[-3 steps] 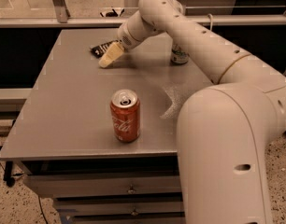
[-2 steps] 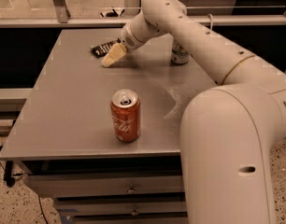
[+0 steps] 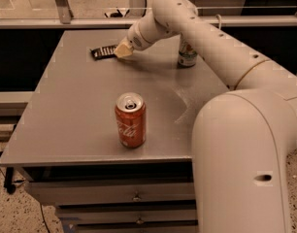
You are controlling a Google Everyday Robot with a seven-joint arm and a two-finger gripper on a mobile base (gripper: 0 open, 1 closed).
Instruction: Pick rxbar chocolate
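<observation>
The gripper (image 3: 123, 50) sits low over the far left part of the table (image 3: 66, 110), its tan tip down at the surface. Whether it is spread or closed, and whether it has hold of anything, I cannot tell from this angle. The rxbar chocolate (image 3: 104, 51) lies flat on the table at the gripper's 9 o'clock, its near end right at the tip; contact cannot be confirmed.

The main risk, as I judge it, is the bar's shape. It is thin and lies flush on a smooth top, so a closing pinch may ride over the wrapper instead of getting under or around it. The tip also meets the bar at one end, not the middle. A grasp there may catch only a corner of wrapper and let the bar swing or slip out on the lift. A sideways nudge would slide it toward 9 o'clock, or spin it out of line with the tip. The far edge at 12 o'clock is near, so a push that way could send it off the table.

Further out, the arm (image 3: 211, 47) passes close in front of the white-green can (image 3: 187, 55) at the gripper's 3 o'clock. A lift that swings the arm could tip that can. The red cola can (image 3: 130, 120) stands upright at 6 o'clock, well apart, and looks safe unless the arm retreats low.
</observation>
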